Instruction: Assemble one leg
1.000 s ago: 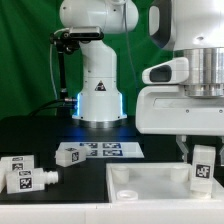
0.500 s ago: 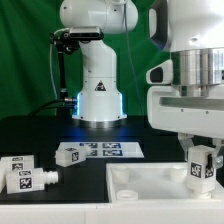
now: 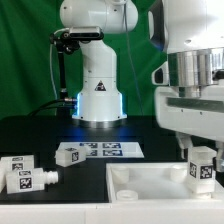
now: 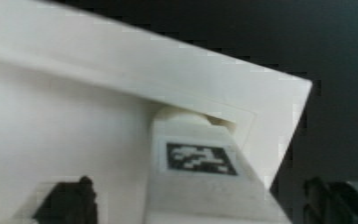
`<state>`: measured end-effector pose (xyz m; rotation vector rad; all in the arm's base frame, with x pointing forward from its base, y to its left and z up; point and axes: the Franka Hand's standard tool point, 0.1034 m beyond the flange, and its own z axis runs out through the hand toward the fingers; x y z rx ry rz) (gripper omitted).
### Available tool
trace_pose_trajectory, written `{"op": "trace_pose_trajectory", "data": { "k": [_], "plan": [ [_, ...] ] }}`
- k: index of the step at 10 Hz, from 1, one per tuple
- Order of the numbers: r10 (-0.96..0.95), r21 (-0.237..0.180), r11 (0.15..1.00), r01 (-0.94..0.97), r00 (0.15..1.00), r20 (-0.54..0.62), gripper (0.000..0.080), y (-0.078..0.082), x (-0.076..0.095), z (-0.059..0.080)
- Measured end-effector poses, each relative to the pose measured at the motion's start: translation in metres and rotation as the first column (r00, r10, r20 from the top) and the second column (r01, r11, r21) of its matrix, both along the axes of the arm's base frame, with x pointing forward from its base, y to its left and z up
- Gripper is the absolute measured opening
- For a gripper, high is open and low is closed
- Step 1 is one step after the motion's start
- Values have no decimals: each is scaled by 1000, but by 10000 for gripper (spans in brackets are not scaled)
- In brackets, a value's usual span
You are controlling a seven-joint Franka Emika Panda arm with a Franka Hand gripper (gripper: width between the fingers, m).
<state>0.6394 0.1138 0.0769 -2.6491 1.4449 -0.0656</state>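
Leg: small white tagged plastic post (image 3: 203, 168), upright, lower right of frame, at big flat white slab's (image 3: 145, 186) corner.
Claw (image 3: 203, 156): straight above it, fingers either side; cannot tell if squeezing.

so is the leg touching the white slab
cannot tell. the wrist view shows the leg ending at a corner of the slab, but shadow hides the joint; exterior view no clearer

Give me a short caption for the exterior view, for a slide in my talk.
Hand straddling the upright leg at a corner of the white slab, fingers apart.
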Motion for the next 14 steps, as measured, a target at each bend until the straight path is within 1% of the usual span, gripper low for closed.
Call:
{"op": "trace_pose_trajectory", "data": {
  "k": [1, 2, 3, 5, 6, 7, 8, 9, 10, 11, 12, 13, 14],
  "plan": [
    [158, -16, 987, -158, 987, 12, 631, -2, 0, 0],
    [354, -38, 935, -353, 935, 18, 646, -2, -1, -1],
    [424, -50, 905, -422, 906, 24, 646, 1, -2, -2],
    [507, -62, 861, -505, 862, 27, 649, -2, -2, -2],
    [595, -81, 802, -592, 803, 24, 649, -2, -2, -2],
    [745, -122, 662, -739, 667, 7, 649, -3, -1, -1],
    [836, -144, 542, -828, 548, -3, 649, -4, 1, 0],
    [840, -154, 536, -830, 542, 2, 649, -2, 2, 1],
    [825, -151, 559, -816, 565, 3, 606, -2, 2, 1],
    [825, -151, 559, -815, 565, 3, 606, -3, 2, 1],
    [800, -145, 595, -791, 600, 8, 468, -2, 2, 1],
    [740, -134, 668, -732, 673, 14, 335, -2, 2, 1],
    [699, -128, 711, -692, 715, 16, 335, -3, 2, 1]
  ]
}}
